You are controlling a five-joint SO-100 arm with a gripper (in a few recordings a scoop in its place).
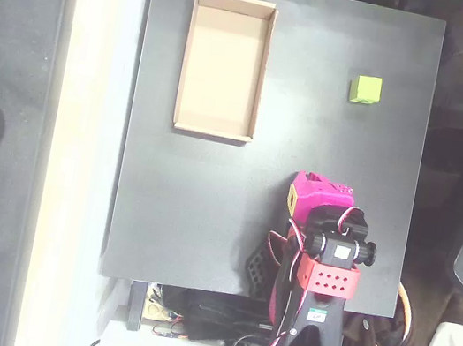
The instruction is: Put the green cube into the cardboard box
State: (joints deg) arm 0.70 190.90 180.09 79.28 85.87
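Green cube [366, 89] sits on black table [206, 213], upper right in overhead view, well apart from cardboard box [224, 64] at upper left. Box empty. Pink hand [318, 193] folded back near arm base, below cube; cannot tell whether fingers apart or together. Step in hand, likely: reach. Advice: extend straight toward cube, spread fingers before descent, square them to cube faces, centre before closing.

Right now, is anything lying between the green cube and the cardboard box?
No. In the overhead view, bare black table separates the green cube from the cardboard box.
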